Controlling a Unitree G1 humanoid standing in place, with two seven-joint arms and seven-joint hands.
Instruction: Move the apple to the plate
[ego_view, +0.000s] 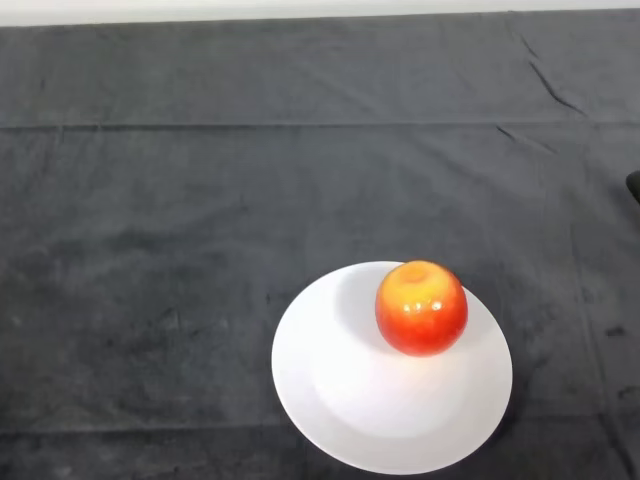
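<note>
Nearest to us lies the white plate (340, 400), its front rim almost at the bottom edge of the head view, a little right of centre on the dark cloth (150, 250). On the plate, toward its far right part, sits the apple (421, 308), red and orange, upright with its stem hollow facing up; being round, it has no long axis to line up with. We see no part of our left arm or hand, so we cannot tell how the hand stands or which way the apple lies from it. As we judge it, the apple is already where the task wants it, and no reach is called for. Beyond the plate the cloth runs bare, in soft creases, to the pale strip (300, 8) at the far edge.
</note>
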